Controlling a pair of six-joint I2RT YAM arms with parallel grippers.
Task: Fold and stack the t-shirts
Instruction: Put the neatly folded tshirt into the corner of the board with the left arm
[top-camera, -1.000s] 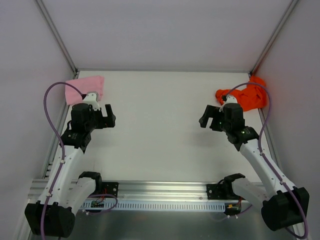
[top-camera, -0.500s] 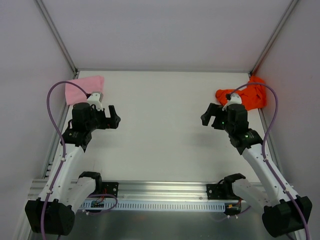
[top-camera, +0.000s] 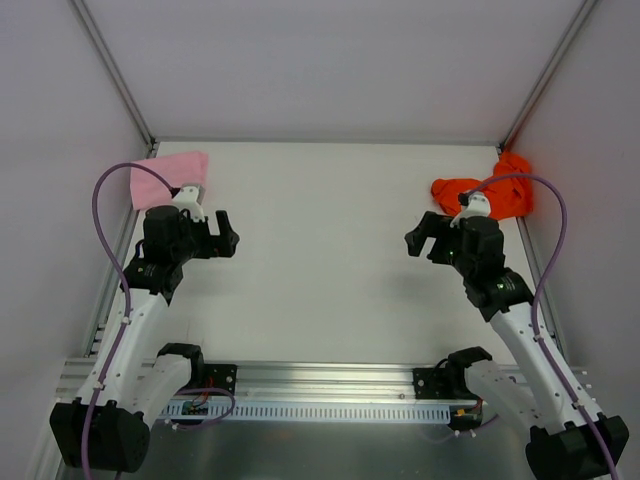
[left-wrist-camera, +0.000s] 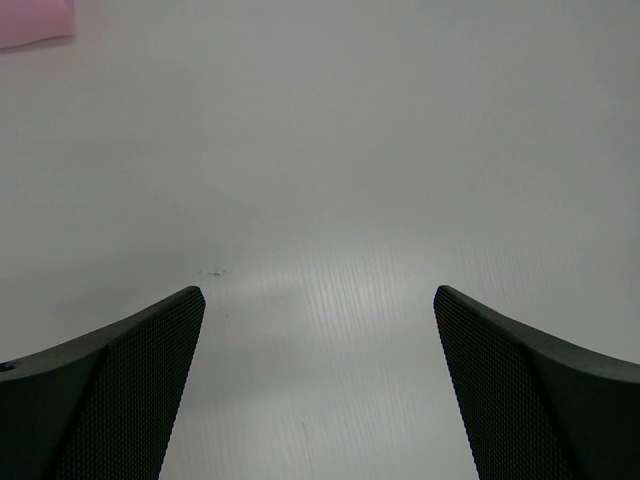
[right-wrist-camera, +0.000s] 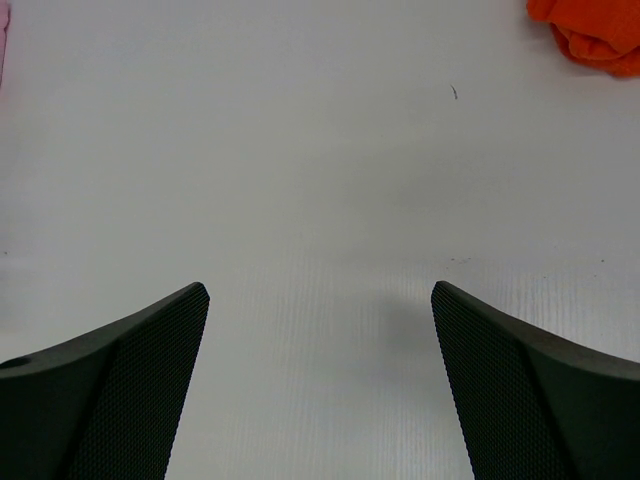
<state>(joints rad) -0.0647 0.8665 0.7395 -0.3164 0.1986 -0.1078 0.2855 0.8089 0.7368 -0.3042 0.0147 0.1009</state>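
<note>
The pale pink t-shirt (top-camera: 168, 174) lies fairly flat in the far left corner of the white table (top-camera: 320, 270), against the left wall. The left wrist view catches only its corner (left-wrist-camera: 34, 20). The orange-red t-shirt (top-camera: 492, 196) sits crumpled in a heap in the far right corner, and the right wrist view shows a bunched edge of it (right-wrist-camera: 592, 36). The two shirts are well apart.

The left gripper (top-camera: 222, 232) hangs just near of the pink shirt, its jaws spread wide and holding nothing, with bare table between the fingers (left-wrist-camera: 120, 390). The right gripper (top-camera: 422, 240) hangs near the orange shirt, equally wide and empty (right-wrist-camera: 319, 290). A purple cable (top-camera: 546, 215) loops from the right arm over the orange shirt's edge.
</note>
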